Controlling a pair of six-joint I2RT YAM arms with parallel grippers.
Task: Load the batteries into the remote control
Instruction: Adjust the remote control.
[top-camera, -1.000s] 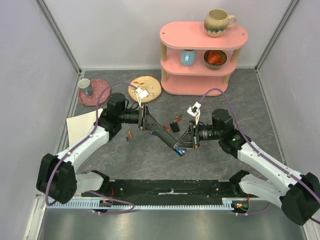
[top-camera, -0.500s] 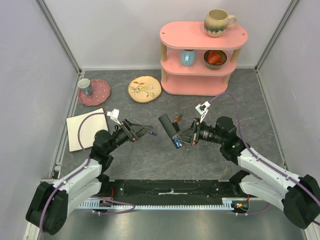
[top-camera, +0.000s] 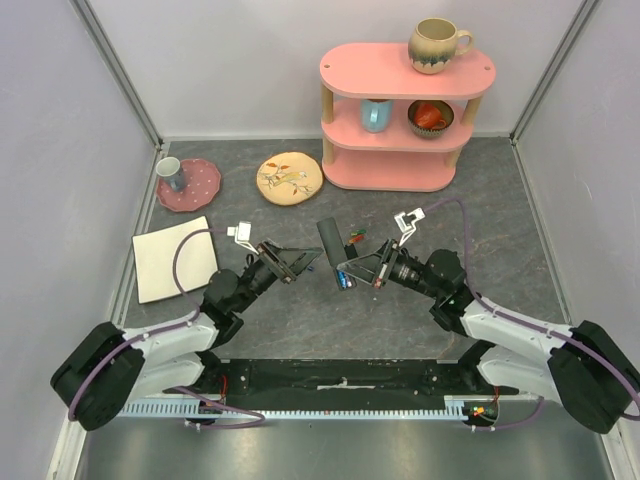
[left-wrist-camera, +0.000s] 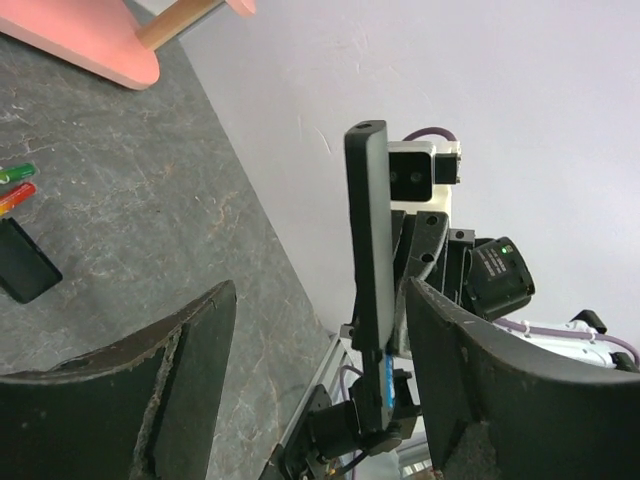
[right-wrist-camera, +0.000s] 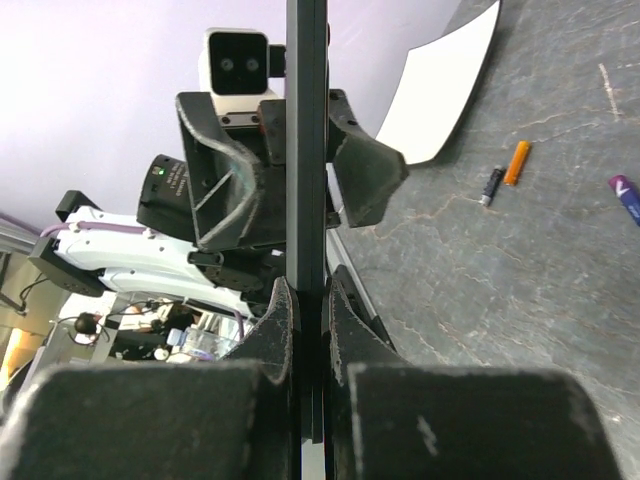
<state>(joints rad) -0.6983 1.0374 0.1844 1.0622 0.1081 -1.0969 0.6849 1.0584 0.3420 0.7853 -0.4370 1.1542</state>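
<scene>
My right gripper (right-wrist-camera: 308, 310) is shut on the lower end of the remote control (right-wrist-camera: 306, 120), a long slim black bar held up off the table, edge-on to both wrist cameras. In the top view the remote control (top-camera: 330, 243) stands between the two grippers. A blue battery (left-wrist-camera: 387, 378) shows in its lower part. My left gripper (left-wrist-camera: 320, 390) is open, facing the remote control (left-wrist-camera: 367, 230) from a short way off without touching it. Green and red batteries (left-wrist-camera: 15, 183) lie on the table. An orange battery (right-wrist-camera: 516, 162) and a dark one (right-wrist-camera: 491, 185) lie farther left.
A small short black piece (left-wrist-camera: 25, 262) lies near the green and red cells. A white sheet (top-camera: 175, 258) sits at the left, a pink plate with a cup (top-camera: 188, 183) and a floral plate (top-camera: 290, 178) behind it. A pink shelf (top-camera: 405, 110) with mugs stands at the back.
My left gripper has opened and turned, staying close to the remote control. My right arm has turned the remote control and moved it slightly toward the back.
</scene>
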